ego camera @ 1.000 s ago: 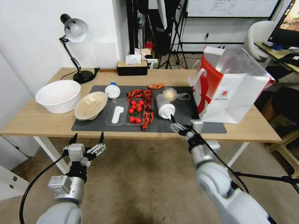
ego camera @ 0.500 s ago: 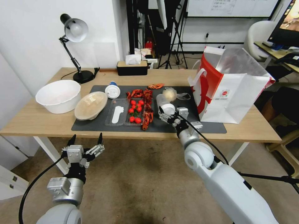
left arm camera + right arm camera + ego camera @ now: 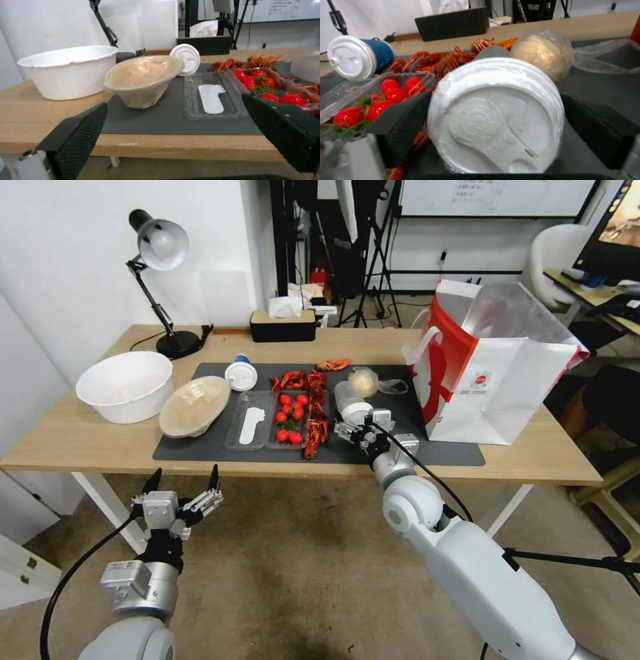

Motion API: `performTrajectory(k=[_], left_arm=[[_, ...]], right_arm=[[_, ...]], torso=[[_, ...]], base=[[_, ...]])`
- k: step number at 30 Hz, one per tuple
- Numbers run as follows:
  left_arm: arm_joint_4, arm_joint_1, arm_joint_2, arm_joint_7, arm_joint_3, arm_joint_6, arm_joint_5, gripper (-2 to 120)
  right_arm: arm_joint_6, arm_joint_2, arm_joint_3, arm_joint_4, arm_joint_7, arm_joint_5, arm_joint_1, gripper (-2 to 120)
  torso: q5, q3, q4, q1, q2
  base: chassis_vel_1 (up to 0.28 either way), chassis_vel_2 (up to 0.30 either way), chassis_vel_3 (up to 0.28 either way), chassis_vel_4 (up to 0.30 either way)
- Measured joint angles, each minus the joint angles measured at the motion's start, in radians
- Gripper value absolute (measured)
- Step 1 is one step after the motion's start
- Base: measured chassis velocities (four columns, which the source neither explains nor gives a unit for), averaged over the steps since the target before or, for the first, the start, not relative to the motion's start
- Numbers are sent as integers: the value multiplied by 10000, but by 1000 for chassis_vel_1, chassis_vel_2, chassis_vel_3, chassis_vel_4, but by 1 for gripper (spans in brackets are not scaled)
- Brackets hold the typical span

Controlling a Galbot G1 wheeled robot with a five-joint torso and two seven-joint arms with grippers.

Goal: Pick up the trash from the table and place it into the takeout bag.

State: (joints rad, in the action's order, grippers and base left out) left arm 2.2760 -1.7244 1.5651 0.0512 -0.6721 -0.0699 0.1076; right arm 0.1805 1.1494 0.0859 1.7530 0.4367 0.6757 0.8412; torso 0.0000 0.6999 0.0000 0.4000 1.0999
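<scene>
Right gripper [image 3: 352,428]: advancing over the table's [image 3: 80,440] near edge, now reaching the lidded end of the clear plastic cup [image 3: 351,407], which is lying on its side on the dark mat.
Claw: spread wide, one finger [image 3: 403,127] flanking each side of the lid, gripping nothing yet.
Meaning: the grasp is looking imminent.
Takeout bag [image 3: 497,373]: standing open near the table's right end.
Left gripper [image 3: 183,492]: idling open in front of the near edge.

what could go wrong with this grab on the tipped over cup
1. The right pincer straddles the lid end of the clear plastic cup, which lies on its side; closing there could pop the lid or let the cup roll.
2. Crayfish shells and the plastic-wrapped ball sit close beside it and may get nudged.
3. The takeout bag stands upright nearby; a low swing could tip it. The left pincer waits in front of the table.
</scene>
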Motion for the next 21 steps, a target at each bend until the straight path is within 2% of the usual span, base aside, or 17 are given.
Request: performTrajectory(k=[1, 8, 21], left_arm=[[-7, -1, -2, 0, -4, 16, 0, 100], [-15, -16, 1, 1, -17, 71, -1, 100], [-18, -28, 33, -3, -34, 137, -73, 100]], right_arm=[[23, 18, 13, -24, 26, -1, -13, 86], [110, 72, 41, -25, 156, 48, -35, 71], [28, -202, -293, 964, -49, 85, 257, 69]], torso=[[1, 0, 0, 0, 0], [0, -1, 0, -1, 2], [3, 0, 0, 0, 1]], base=[[0, 0, 0, 0], [0, 0, 0, 0], [0, 0, 0, 0]])
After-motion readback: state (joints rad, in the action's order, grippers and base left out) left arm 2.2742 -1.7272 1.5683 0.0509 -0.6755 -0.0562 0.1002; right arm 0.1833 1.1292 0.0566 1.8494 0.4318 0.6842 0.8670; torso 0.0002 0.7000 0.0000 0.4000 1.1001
